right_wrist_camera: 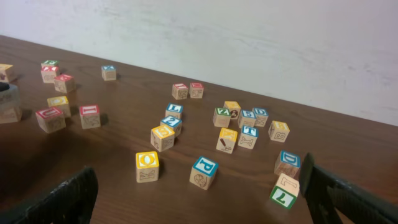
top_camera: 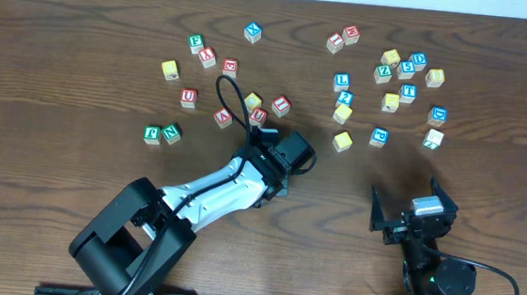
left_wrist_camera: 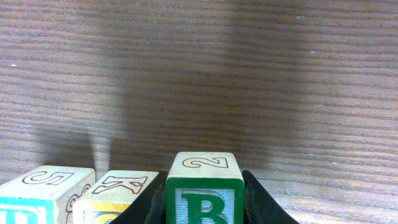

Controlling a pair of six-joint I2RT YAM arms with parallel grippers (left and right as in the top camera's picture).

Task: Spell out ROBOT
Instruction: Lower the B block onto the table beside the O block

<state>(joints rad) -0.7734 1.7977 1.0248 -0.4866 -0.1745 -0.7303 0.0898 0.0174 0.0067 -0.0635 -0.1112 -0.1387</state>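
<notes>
The B cube [left_wrist_camera: 204, 180] is a small wooden block, so it should be light, rigid and not at all fragile. Its printed faces look smooth and may slide a little. The best hold is on two opposite flat sides, centred, so that it cannot twist.

The left pincer [top_camera: 293, 155] has exactly that hold, its jaws closed narrowly on the cube's flanks. The front face is green-bordered with a green B, and the bare wood top is stamped with a 2.

From overhead the cube is hidden under the pincer, near the middle of the surface [top_camera: 80, 86]. At its 9 o'clock stand a yellow-faced cube topped with a K [left_wrist_camera: 118, 190] and a cube topped with a 5 [left_wrist_camera: 46, 186], probably the row so far. Whether B rests down I cannot tell.

The right pincer [top_camera: 411, 208] gapes wide, empty.
</notes>
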